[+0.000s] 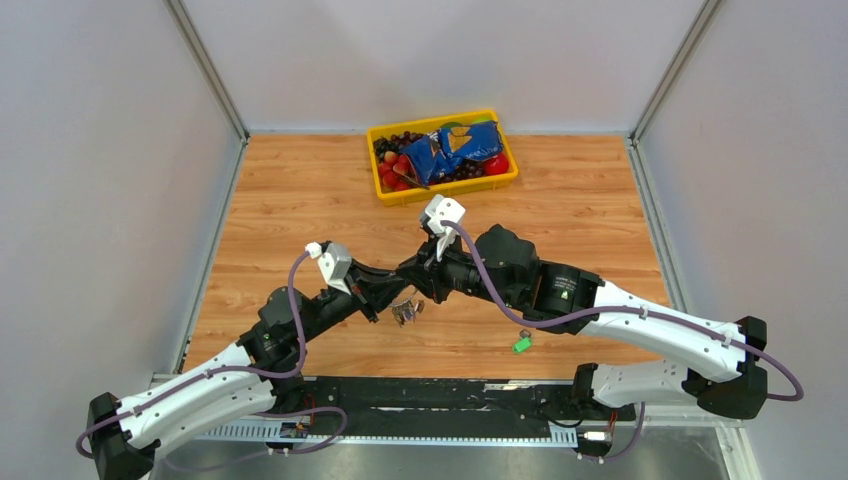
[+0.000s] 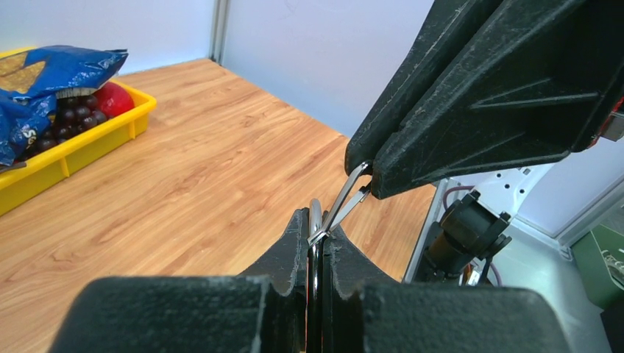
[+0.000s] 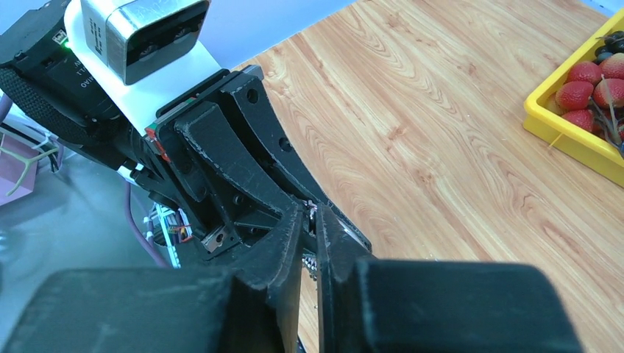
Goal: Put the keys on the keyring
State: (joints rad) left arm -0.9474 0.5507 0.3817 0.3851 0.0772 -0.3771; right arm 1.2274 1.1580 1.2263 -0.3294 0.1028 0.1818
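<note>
My left gripper [image 2: 318, 224] is shut on the thin silver keyring [image 2: 316, 209], which stands edge-on between its jaws. A slim silvery key [image 2: 344, 198] runs from the ring up to my right gripper [image 2: 363, 175], whose jaws pinch its far end. In the right wrist view the right gripper [image 3: 314, 213] has its tips almost together against the left gripper's fingers [image 3: 243, 169]. From above, both grippers meet over mid-table, with a small bunch of keys [image 1: 405, 313] hanging below them. A key with a green tag [image 1: 521, 343] lies on the wood to the right.
A yellow tray [image 1: 442, 192] with a blue bag, strawberries and dark grapes stands at the back of the wooden table [image 1: 300, 200]. Grey walls close in the left, right and far sides.
</note>
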